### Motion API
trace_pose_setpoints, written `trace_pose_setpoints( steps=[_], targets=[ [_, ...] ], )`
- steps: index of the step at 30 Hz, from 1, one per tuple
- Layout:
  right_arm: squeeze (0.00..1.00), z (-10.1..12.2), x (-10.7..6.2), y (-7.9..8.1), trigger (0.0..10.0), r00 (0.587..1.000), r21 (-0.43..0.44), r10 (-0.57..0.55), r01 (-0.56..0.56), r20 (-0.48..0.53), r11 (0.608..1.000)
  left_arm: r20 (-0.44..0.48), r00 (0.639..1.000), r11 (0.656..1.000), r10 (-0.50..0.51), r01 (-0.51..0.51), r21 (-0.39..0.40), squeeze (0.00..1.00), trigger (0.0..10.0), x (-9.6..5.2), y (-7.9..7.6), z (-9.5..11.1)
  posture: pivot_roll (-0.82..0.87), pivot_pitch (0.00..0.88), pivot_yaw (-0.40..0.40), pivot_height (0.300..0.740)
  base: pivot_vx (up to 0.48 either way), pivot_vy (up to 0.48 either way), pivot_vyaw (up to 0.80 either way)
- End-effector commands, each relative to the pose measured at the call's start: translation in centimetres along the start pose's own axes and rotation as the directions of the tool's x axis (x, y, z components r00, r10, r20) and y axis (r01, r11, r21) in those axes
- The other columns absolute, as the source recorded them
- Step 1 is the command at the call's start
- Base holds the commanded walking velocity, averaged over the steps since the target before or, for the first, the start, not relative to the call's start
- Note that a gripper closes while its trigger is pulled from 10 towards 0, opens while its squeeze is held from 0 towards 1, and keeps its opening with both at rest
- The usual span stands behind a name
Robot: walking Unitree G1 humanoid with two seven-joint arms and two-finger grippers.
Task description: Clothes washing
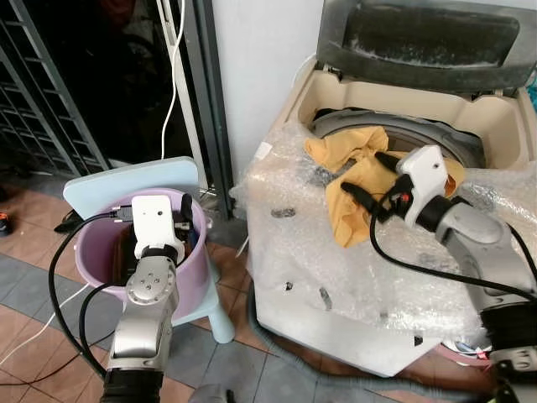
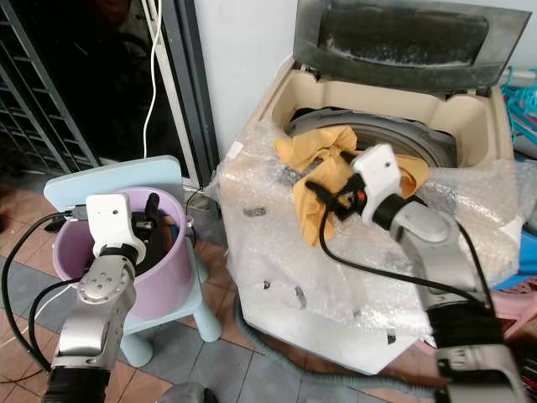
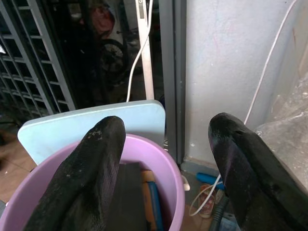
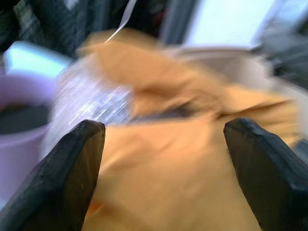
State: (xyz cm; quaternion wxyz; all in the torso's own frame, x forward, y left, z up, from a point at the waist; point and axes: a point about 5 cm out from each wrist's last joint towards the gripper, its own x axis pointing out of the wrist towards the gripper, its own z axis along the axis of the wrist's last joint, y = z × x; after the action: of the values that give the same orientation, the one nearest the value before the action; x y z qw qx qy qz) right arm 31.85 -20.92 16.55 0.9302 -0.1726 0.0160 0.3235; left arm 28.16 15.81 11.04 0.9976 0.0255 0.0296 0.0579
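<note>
A yellow cloth (image 1: 348, 189) hangs over the front rim of the top-loading washer (image 1: 495, 126), partly inside the drum and partly down the bubble-wrapped front. The washer's lid (image 1: 428, 38) stands up. My right gripper (image 1: 367, 176) is open right at the cloth, which spreads between its fingers (image 4: 72, 168) in the blurred right wrist view. My left gripper (image 3: 163, 144) is open above a purple bucket (image 1: 195, 281) on a light blue stool (image 1: 126, 180). Dark items (image 3: 132, 192) lie inside the bucket.
Bubble wrap (image 1: 319, 252) covers the washer's front and top edge. A dark metal gate (image 1: 50, 101) and a doorway are at the left, with a white cable (image 1: 174, 75) hanging down. A grey hose (image 1: 277, 344) runs on the tiled floor below the washer.
</note>
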Motion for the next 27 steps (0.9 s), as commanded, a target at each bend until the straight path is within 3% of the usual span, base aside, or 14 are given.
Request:
trace_pose_setpoints(
  steps=[1,2,6,11,14,18,20,21,22,23,24,25,26,27],
  targets=[
    [0.0,-1.0,0.0,-0.1,3.1,0.995,-0.049,0.031,-0.036,-0.091,0.998,-0.008,1.0,1.0,0.001,-0.001,0.014,0.0,10.0,0.1,0.1,-0.1,-0.04,0.0,0.048,0.74,0.0,0.0,0.0],
    [0.0,-2.1,0.0,-0.5,0.0,0.985,-0.073,0.004,-0.017,-0.17,0.997,-0.007,1.0,1.0,0.005,-0.005,0.014,0.0,10.0,0.0,0.1,-0.1,-0.03,0.0,0.043,0.74,0.0,0.0,0.0],
    [0.0,-3.1,0.0,-1.0,0.0,0.966,-0.079,-0.039,0.02,-0.256,0.997,-0.01,1.0,1.0,0.018,-0.018,0.012,0.0,10.0,-0.1,0.4,-0.1,-0.03,0.0,0.04,0.74,0.0,0.0,0.0],
    [0.0,-2.6,0.3,-4.5,0.0,0.915,-0.119,-0.314,0.293,-0.254,0.949,-0.009,1.0,1.0,0.012,-0.012,0.016,0.0,10.0,-0.1,0.4,0.0,-0.02,0.0,0.044,0.74,0.0,0.0,0.0],
    [0.0,-1.1,-0.1,-7.3,0.0,0.843,-0.052,-0.501,0.501,-0.197,0.864,-0.01,1.0,1.0,0.009,-0.009,0.016,0.0,10.0,0.0,0.3,0.0,-0.02,0.0,0.046,0.74,0.0,0.0,0.0],
    [0.0,2.4,-1.7,-11.1,0.0,0.627,0.05,-0.778,0.779,-0.028,0.626,-0.011,1.0,1.0,0.022,-0.021,0.019,0.0,10.0,-0.1,0.4,0.0,-0.02,0.0,0.043,0.74,0.0,0.0,0.0],
    [0.0,3.8,-1.4,-11.1,0.0,0.622,0.052,-0.78,0.779,0.061,0.625,-0.01,1.0,1.0,0.023,-0.023,0.02,0.0,10.0,-0.1,0.4,0.0,-0.02,0.0,0.043,0.74,0.0,0.0,0.0],
    [0.0,4.5,-0.8,-10.6,1.8,0.643,0.036,-0.757,0.759,0.115,0.651,-0.009,1.0,1.0,0.024,-0.024,0.02,0.0,10.0,-0.1,0.4,0.0,-0.01,0.0,0.039,0.74,0.0,0.0,0.0],
    [0.0,5.1,-0.5,-10.2,1.8,0.658,0.024,-0.738,0.744,0.153,0.668,-0.009,1.0,0.999,0.025,-0.025,0.021,0.0,10.0,-0.1,0.4,0.0,-0.01,0.0,0.039,0.74,0.0,0.0,0.0],
    [0.0,5.4,0.2,-9.4,10.0,0.689,-0.01,-0.699,0.714,0.189,0.7,-0.009,1.0,0.999,0.024,-0.024,0.021,0.0,10.0,-0.1,0.4,0.0,-0.01,0.0,0.039,0.74,0.0,0.0,0.0],
    [0.07,5.4,0.7,-8.5,10.0,0.718,0.019,-0.663,0.676,0.212,0.737,-0.01,1.0,1.0,0.02,-0.02,0.021,0.0,10.0,-0.1,0.4,0.0,-0.02,0.0,0.039,0.74,0.0,0.0,0.0],
    [0.67,5.4,0.7,-8.2,10.0,0.719,0.018,-0.659,0.673,0.221,0.74,-0.01,1.0,1.0,0.019,-0.019,0.022,0.0,10.0,-0.1,0.4,0.0,-0.02,0.0,0.039,0.74,0.0,0.0,0.0],
    [1.0,5.4,0.9,-7.3,10.0,0.735,-0.004,-0.632,0.653,0.245,0.757,-0.009,1.0,1.0,0.018,-0.017,0.022,0.0,10.0,-0.1,0.3,0.0,-0.02,0.0,0.039,0.74,0.0,0.0,0.0],
    [1.0,5.3,0.9,-7.0,10.0,0.74,-0.012,-0.624,0.647,0.252,0.763,-0.009,1.0,1.0,0.017,-0.017,0.022,0.0,10.0,-0.1,0.3,0.0,-0.02,0.0,0.039,0.74,0.0,0.0,0.0]
  ],
)
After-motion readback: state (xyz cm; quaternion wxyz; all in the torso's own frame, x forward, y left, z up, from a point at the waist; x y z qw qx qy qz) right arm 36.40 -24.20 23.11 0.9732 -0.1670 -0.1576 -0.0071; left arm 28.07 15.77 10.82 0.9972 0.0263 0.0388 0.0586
